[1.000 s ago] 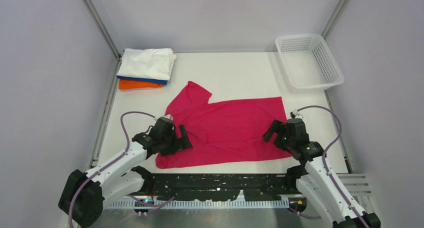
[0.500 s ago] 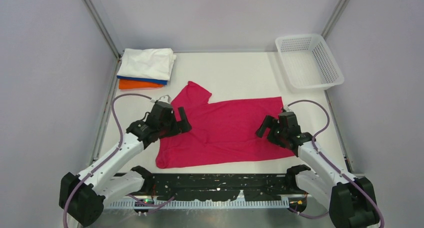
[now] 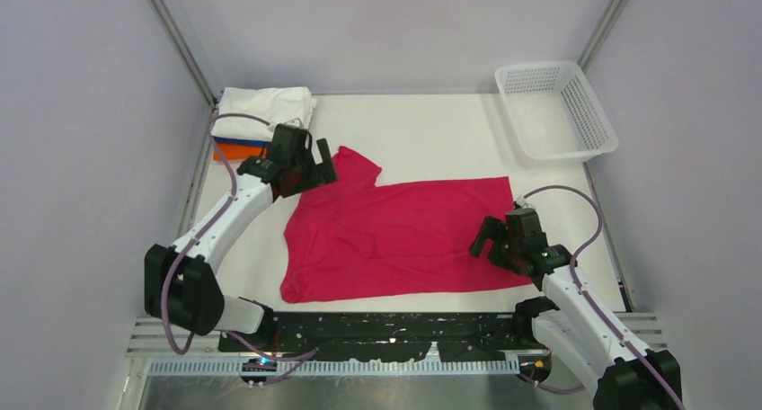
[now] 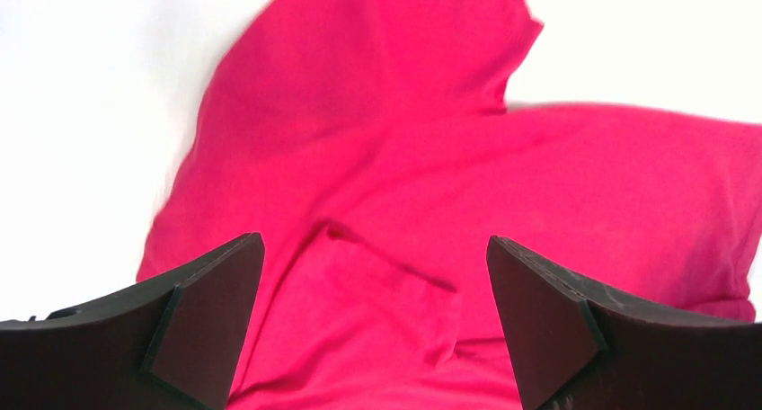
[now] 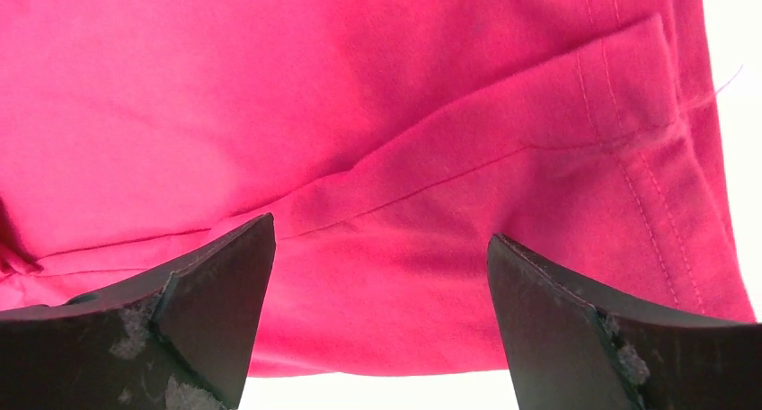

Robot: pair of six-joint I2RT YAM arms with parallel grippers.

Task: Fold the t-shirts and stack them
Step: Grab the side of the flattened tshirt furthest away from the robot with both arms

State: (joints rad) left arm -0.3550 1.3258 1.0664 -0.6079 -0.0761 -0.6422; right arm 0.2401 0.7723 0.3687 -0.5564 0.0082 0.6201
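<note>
The magenta-red t-shirt (image 3: 404, 235) lies spread flat mid-table, one sleeve pointing to the far left; it fills the left wrist view (image 4: 467, 185) and the right wrist view (image 5: 377, 113). My left gripper (image 3: 316, 172) is open and empty above the shirt's far-left sleeve. My right gripper (image 3: 485, 239) is open and empty over the shirt's right hem edge. A stack of folded shirts sits at the far left: white (image 3: 265, 113) on top, blue (image 3: 256, 143) under it, orange (image 3: 235, 151) at the bottom.
A white plastic mesh basket (image 3: 555, 110) stands at the far right corner. Grey walls enclose the table on three sides. A black rail (image 3: 395, 334) runs along the near edge between the arm bases.
My left gripper moved from the shirt's near-left part away toward the far-left sleeve. My right gripper stayed over the right hem. The shirt's left edge has changed shape a little.
</note>
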